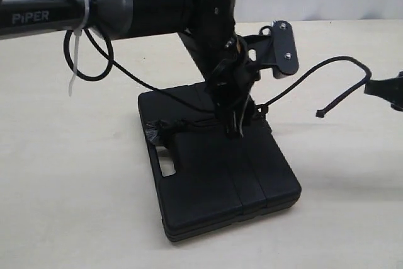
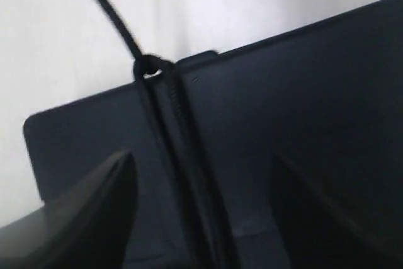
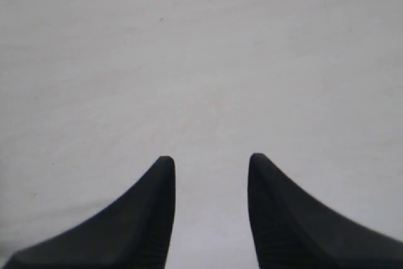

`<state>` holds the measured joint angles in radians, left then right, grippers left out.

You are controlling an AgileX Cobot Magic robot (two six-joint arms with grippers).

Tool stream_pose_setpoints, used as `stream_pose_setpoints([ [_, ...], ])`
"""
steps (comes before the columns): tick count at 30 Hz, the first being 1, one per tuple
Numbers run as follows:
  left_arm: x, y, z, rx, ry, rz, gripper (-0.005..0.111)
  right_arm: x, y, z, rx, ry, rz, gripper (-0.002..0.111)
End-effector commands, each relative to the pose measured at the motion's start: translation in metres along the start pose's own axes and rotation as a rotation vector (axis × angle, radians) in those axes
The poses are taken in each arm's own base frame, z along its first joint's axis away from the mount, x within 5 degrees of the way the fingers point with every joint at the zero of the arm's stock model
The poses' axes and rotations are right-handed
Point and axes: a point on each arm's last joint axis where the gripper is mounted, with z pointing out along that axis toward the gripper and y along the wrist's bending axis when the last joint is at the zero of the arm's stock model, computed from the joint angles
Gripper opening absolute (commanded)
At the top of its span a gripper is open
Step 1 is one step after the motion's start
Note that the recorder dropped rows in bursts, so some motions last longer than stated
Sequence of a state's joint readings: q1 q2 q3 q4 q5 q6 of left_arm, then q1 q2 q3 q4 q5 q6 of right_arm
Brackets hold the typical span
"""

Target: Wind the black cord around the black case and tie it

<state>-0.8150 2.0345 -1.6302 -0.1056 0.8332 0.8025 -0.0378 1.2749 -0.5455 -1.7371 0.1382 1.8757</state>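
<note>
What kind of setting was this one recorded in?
Probably a robotics lab bench: a plain cream table, a PIPER-labelled arm with a white zip tie, and only the black case and black cord as props.

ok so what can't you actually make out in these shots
Where the black cord crosses on the black case: exterior view, the left gripper stands in front.
Number of strands over the case: left wrist view, blurred, black on black.
Whether the right gripper touches the cord: exterior view, frame edge cuts it off.
Cord under the case: hidden by the case itself.
</note>
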Motion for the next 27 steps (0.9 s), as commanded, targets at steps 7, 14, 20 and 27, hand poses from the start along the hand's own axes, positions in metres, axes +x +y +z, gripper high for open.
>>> stream_pose_setpoints([
  [7,0.031,0.015,0.064,0.068,0.033,-0.217,0.058,-0.060,0.050,-0.024,-0.519,-0.086,-0.089,0.037],
  [14,0.036,0.014,0.079,0.072,0.051,-0.213,0.058,-0.007,0.056,0.022,-0.571,0.185,-0.060,0.037],
  [20,0.035,0.016,0.080,0.055,0.035,-0.212,0.058,0.039,0.037,0.058,-0.358,0.336,-0.083,0.037],
  [27,0.034,0.016,0.080,0.049,0.030,-0.212,0.058,0.059,0.026,0.077,-0.232,0.406,-0.083,0.037],
])
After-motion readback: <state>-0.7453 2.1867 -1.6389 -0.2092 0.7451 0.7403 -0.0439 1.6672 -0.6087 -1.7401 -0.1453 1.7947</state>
